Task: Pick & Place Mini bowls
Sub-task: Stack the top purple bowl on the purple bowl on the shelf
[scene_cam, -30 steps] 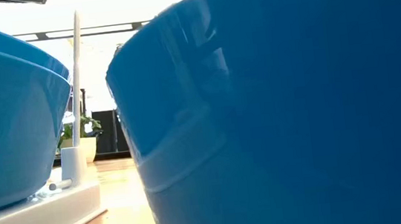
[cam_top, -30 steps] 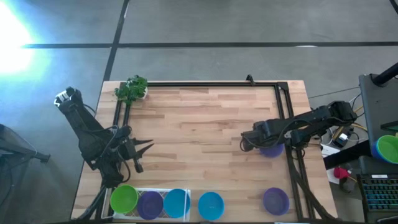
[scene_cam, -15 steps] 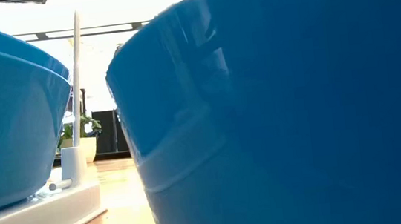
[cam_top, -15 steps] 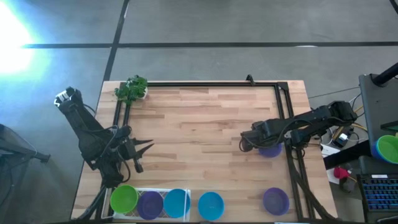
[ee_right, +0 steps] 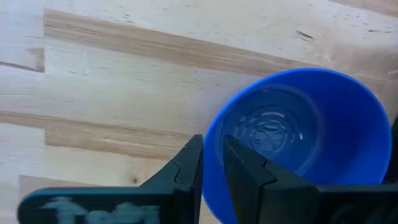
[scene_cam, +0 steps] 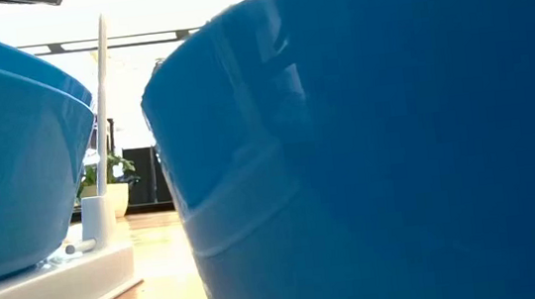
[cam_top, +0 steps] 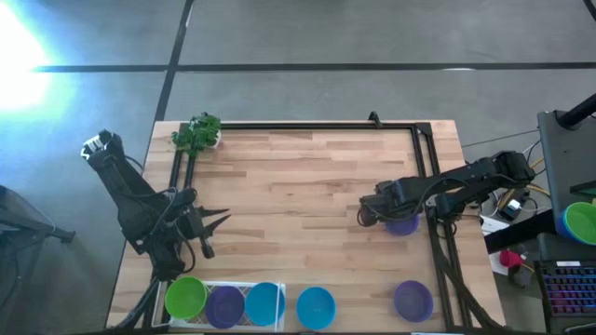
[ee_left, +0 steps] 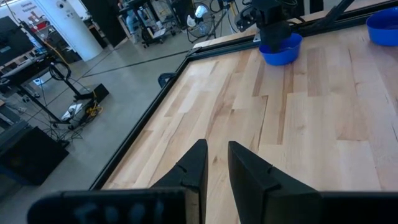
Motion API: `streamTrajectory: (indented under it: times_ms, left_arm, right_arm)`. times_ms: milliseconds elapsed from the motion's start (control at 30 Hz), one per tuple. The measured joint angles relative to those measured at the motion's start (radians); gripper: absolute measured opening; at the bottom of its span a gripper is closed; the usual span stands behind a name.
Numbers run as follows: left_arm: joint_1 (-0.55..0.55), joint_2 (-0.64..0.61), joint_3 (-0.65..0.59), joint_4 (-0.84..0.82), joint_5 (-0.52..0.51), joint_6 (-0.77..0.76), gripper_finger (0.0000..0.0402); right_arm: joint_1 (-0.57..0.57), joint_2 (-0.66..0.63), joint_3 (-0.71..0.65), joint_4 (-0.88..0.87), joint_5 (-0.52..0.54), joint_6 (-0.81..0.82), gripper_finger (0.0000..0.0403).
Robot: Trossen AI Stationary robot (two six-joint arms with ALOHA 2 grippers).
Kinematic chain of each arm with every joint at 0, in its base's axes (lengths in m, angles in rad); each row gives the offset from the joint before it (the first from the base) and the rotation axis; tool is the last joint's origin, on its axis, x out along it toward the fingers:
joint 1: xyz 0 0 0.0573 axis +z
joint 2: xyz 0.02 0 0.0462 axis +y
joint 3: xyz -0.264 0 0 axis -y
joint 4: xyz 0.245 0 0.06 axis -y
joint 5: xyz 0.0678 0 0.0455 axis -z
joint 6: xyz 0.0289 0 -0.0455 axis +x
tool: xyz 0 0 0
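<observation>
My right gripper (cam_top: 371, 212) is at the table's right side, part open astride the rim of a mini bowl (cam_top: 403, 224) that looks blue in the right wrist view (ee_right: 298, 143). My left gripper (cam_top: 222, 220) hangs over the table's left side, empty, with a narrow gap between its fingers (ee_left: 216, 155). A green bowl (cam_top: 185, 298), a purple bowl (cam_top: 224, 305) and a blue bowl (cam_top: 264, 303) sit in a white tray (cam_top: 244, 286) at the near left. A blue bowl (cam_top: 316, 308) and a purple bowl (cam_top: 413, 301) rest on the table near its front edge. My right gripper straddles the bowl's rim (ee_right: 210, 135) on the side toward the table's left, one finger (ee_right: 239, 163) inside the bowl and one (ee_right: 189, 158) outside. The fingers come from above, pointing down. The bowl stays mouth up; whether its base touches the table, I cannot tell.
A leafy green toy plant (cam_top: 196, 133) stands at the far left corner. A black frame (cam_top: 424, 149) runs along the table's far and right edges. The low view is filled by the blue bowl (scene_cam: 396, 136) at the front and the tray (scene_cam: 62, 281). A green bowl (cam_top: 581, 221) sits off the table at right.
</observation>
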Motion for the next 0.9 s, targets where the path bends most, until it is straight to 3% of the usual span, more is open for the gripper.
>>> streamTrajectory:
  times_ms: [900]
  left_arm:
    - [0.000,0.000,0.000,-0.008,0.029,0.007,0.0058]
  right_arm:
    - [0.007,0.002,-0.060,0.105,0.007,0.082,0.0059]
